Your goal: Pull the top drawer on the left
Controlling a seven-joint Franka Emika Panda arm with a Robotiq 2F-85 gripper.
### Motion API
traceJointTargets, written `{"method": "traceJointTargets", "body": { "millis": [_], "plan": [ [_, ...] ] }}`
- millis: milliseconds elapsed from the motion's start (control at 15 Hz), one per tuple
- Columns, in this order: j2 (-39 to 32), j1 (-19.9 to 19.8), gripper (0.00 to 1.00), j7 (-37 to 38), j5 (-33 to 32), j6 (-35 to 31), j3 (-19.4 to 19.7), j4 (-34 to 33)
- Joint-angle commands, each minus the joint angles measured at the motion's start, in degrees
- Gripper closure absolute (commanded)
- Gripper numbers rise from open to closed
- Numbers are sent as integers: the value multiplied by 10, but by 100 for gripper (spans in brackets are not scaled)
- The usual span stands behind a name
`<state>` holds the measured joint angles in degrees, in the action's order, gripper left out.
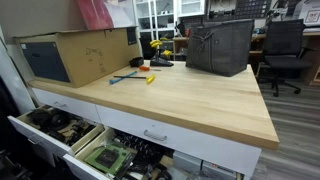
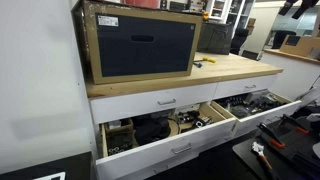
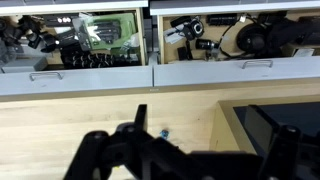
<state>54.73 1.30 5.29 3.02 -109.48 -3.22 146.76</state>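
The top drawer on the left [image 1: 62, 103] is a narrow white front with a small silver bar handle, under the cardboard box end of the bench. It is closed, so its inside is hidden. It also shows in the other exterior view [image 2: 166, 101] and in the wrist view [image 3: 257, 63]. My gripper [image 3: 215, 140] is a dark blur at the bottom of the wrist view, above the wooden benchtop [image 3: 90, 125] and apart from the drawer. Its fingers stand apart with nothing between them. The gripper shows at the top right of the second exterior view.
The wider top drawer [image 1: 155, 134] beside it is shut. The deeper drawers below stand open with dark tools [image 1: 50, 125] and a green packaged item [image 1: 110, 155]. A cardboard box [image 1: 75, 55], a grey bag [image 1: 220, 45] and small hand tools [image 1: 140, 76] lie on the bench.
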Motion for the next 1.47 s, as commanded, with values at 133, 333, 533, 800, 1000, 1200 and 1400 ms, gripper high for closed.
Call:
{"method": "traceJointTargets", "body": {
  "millis": [133,333,533,800,1000,1200,1400],
  "plan": [
    [0,-1,0,-1,1,1,-1,-1],
    [-7,0,0,3,0,-6,-8,-4],
    [-67,1,0,36,12,-29,-36,-33],
    [-154,-3,0,111,17,-58,-89,-65],
    [-215,-9,0,180,17,-60,-112,-94],
    [-258,-12,0,240,9,-70,-118,-97],
    [-273,-8,0,306,3,-110,-131,-74]
  ]
}}
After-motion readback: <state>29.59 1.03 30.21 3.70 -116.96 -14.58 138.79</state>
